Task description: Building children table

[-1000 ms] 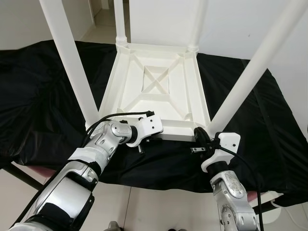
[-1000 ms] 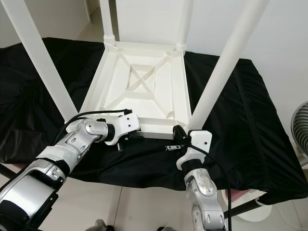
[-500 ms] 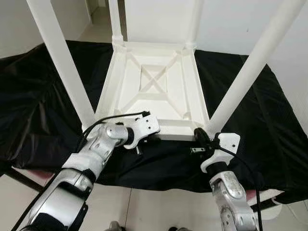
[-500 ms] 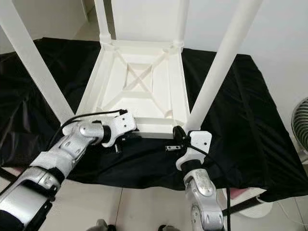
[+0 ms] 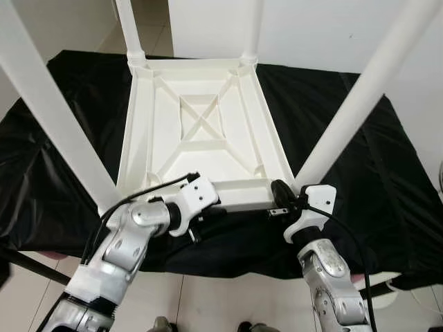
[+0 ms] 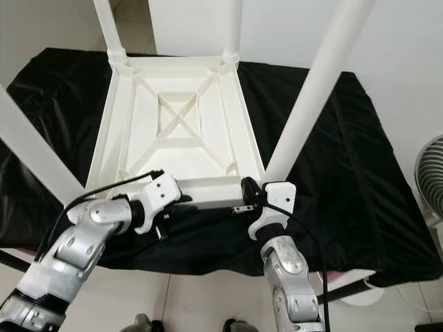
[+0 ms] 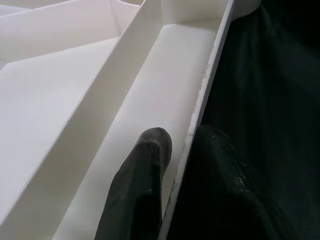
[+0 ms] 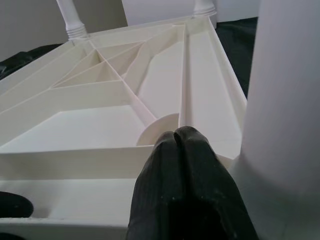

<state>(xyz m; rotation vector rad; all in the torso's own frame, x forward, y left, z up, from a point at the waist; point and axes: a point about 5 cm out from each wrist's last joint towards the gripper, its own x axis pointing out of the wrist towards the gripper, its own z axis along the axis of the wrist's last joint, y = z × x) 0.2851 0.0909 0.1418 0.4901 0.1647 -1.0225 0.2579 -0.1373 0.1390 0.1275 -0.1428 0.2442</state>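
— What changed?
— My left gripper (image 7: 175,165) now clamps the near rim of the upturned children table (image 5: 201,131) on the black-draped worktop (image 5: 387,180); right gripper (image 8: 182,142), fingers together, presses alongside.
— Meaning?
— Probably ready to reposition it.

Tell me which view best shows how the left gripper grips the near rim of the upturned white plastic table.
The left wrist view: one black finger lies inside the thin white rim, the other outside against the black cloth. Both eye views show the left gripper at the table's near edge, jaws hidden. The right wrist view shows the table's ribbed underside.
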